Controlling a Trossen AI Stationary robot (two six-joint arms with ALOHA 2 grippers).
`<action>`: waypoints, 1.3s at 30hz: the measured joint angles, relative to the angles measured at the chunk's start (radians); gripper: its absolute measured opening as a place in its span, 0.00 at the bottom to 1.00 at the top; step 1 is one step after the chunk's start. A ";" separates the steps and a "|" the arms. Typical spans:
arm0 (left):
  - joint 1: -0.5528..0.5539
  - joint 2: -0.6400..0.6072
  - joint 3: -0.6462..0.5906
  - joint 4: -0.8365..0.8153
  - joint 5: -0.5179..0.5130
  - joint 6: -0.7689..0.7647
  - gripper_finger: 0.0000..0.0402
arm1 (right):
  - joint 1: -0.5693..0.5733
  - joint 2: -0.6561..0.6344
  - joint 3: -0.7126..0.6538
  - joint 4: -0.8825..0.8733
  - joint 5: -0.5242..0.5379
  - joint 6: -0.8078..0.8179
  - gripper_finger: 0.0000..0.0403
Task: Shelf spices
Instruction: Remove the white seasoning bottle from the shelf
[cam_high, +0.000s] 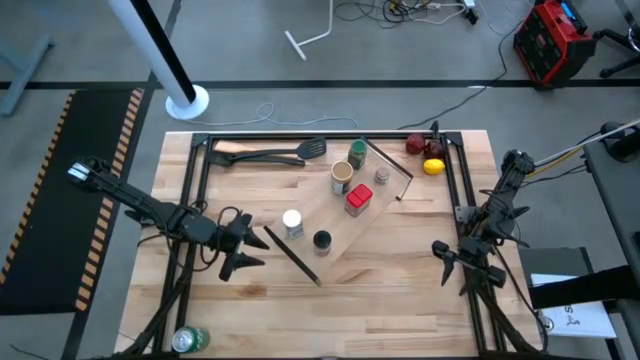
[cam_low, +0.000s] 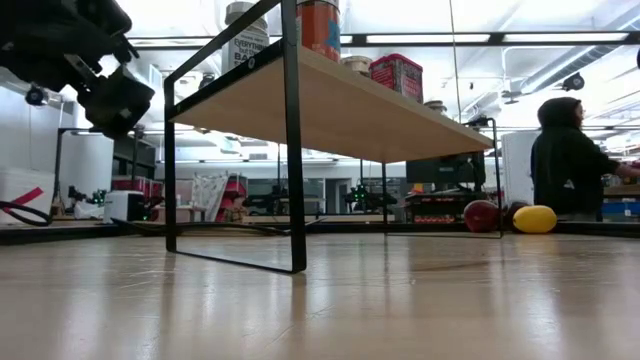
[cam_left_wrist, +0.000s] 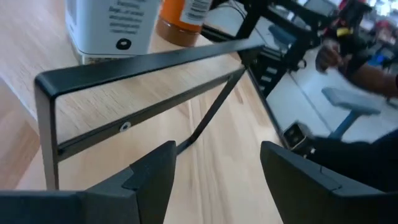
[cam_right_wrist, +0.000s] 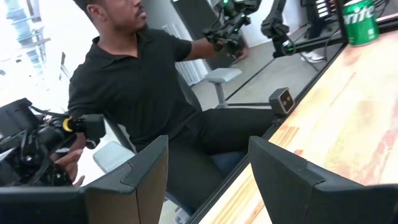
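The shelf (cam_high: 340, 228), a pale wooden board on black bar legs, stands slantwise mid-table. On it rest several spices by their bases: a green jar (cam_high: 357, 152), a tan cylinder (cam_high: 341, 177), a silver-topped shaker (cam_high: 382, 175), a red tin (cam_high: 359, 200), a white-capped jar (cam_high: 292, 222) and a black-capped jar (cam_high: 322, 240). My left gripper (cam_high: 250, 247) hovers open just left of the shelf's near end bar (cam_left_wrist: 143, 62), touching nothing. My right gripper (cam_high: 465, 265) stands open near the table's right front, holding nothing.
A black tube frame (cam_high: 200, 190) rings the table. Two black spatulas (cam_high: 270, 153) lie at the far left, with a lemon (cam_high: 433, 166) and dark red fruit (cam_high: 415, 143) at the far right. A green can (cam_high: 190, 340) stands front left. A person (cam_right_wrist: 143, 87) sits beyond the near edge.
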 joint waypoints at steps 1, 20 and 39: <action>0.000 0.000 0.000 0.003 0.000 -0.003 0.56 | 0.000 0.000 0.000 0.000 0.011 0.000 0.49; -0.001 0.000 0.000 0.005 0.191 -0.350 0.56 | 0.000 0.000 0.000 0.000 0.027 0.000 0.49; 0.000 0.047 0.458 -0.450 0.168 -0.073 0.56 | 0.000 0.000 0.000 0.029 0.278 0.227 0.49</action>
